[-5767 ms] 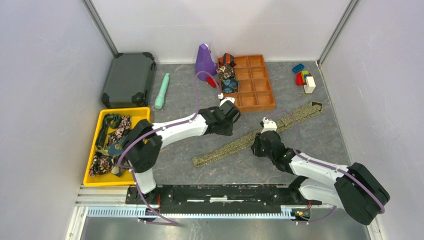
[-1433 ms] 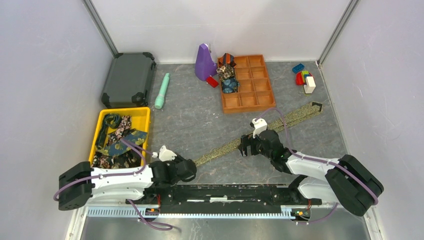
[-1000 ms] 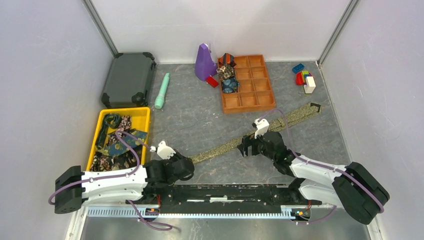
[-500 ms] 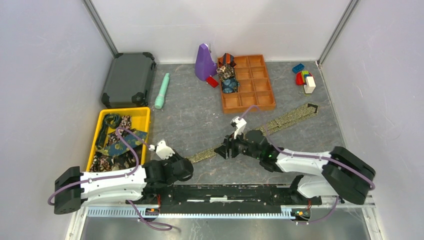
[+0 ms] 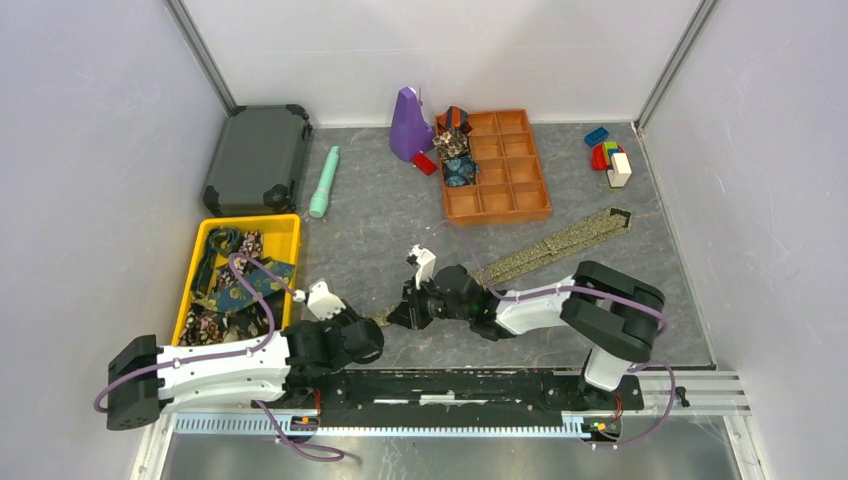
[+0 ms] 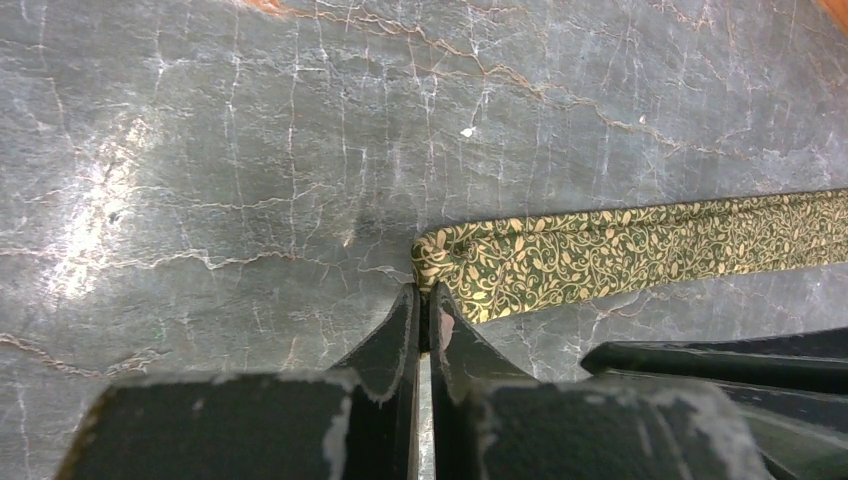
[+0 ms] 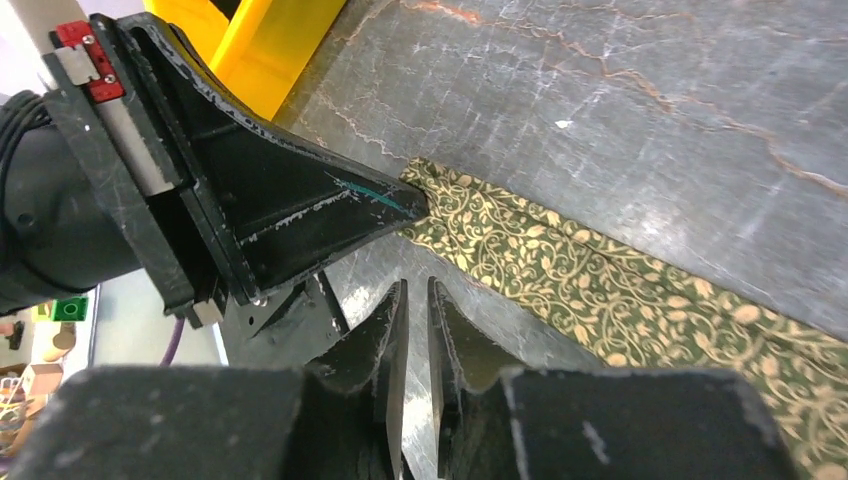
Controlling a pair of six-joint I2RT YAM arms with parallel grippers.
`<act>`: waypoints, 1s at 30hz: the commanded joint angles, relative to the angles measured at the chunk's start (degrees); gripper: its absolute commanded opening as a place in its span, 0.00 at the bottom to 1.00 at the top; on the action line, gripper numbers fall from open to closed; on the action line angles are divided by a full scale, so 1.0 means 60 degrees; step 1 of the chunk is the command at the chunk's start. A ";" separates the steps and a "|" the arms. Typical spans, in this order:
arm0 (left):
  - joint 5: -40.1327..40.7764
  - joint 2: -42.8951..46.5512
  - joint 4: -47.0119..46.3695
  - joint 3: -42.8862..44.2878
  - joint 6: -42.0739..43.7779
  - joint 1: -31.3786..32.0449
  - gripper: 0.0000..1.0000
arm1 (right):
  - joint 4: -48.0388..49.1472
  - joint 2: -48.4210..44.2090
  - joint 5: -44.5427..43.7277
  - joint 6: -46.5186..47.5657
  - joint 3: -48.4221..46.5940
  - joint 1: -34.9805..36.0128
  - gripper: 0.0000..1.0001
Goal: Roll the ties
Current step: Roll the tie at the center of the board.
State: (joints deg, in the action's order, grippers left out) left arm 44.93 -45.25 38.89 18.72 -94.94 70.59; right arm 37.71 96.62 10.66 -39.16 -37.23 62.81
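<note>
Olive-gold tie (image 5: 545,243): flat on the grey bench (image 5: 370,220), running diagonally from lower centre up to the right.
Left fingers (image 6: 398,335): together, tips touching the tie's narrow end; whether they pinch the fabric cannot be told.
Right fingers (image 7: 385,335): nearly together, nothing between them, over the tie's edge beside the left tips.
Loose ties (image 5: 230,285): in the yellow tray (image 5: 283,232), left.
Rolled ties (image 5: 455,150): in the orange compartment tray (image 5: 515,165).

Place: robot lab test cell.
Walls: plain white panels (image 5: 90,150) on three sides, metal posts (image 5: 200,55).
Mount: rail (image 5: 450,385) at 6 o'clock.
</note>
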 commanded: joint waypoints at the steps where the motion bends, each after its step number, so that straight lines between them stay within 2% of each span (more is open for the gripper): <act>1: 0.0627 0.0128 0.0407 0.0174 -0.0678 0.0054 0.02 | 0.0660 0.0708 0.0310 -0.0333 -0.0704 0.0108 0.17; 16: 0.0496 0.0821 0.0681 0.0312 -0.0679 0.0043 0.02 | -0.0148 0.2850 0.0125 0.0259 -0.2151 0.0038 0.13; 30: 0.0781 0.0560 0.1574 0.1036 -0.0716 0.0042 0.02 | -0.1874 0.0978 -0.0493 0.1005 -0.2094 -0.0113 0.15</act>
State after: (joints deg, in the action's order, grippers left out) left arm 45.23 -41.32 46.35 22.33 -97.08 70.59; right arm 28.84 105.97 9.72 -34.63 -49.28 62.26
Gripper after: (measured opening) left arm 0.069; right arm 0.150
